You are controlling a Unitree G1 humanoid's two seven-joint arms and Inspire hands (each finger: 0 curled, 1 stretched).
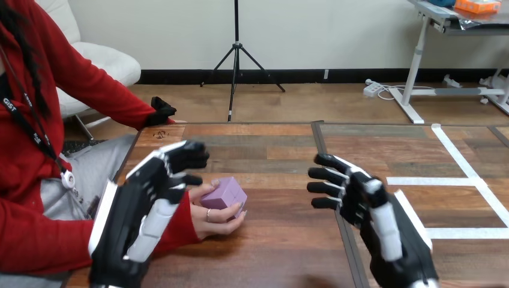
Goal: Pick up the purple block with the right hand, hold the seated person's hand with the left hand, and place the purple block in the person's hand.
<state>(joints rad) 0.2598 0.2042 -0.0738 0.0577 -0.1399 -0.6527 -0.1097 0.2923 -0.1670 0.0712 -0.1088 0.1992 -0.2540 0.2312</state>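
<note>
Two open robot hands beside the block (223,193).
It lies in the person's hand (217,218) on the surface (282,252); left hand (141,210) over the person's wrist (193,219), fingers relaxed; right hand (366,204) apart, fingers spread.

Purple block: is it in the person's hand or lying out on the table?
In the person's hand: the purple block rests in it, fingers curled under its lower edge. The robot's right hand is apart, open.

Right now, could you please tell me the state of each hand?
Left hand: open, over the person's wrist.
Right hand: open, holding nothing.
</note>
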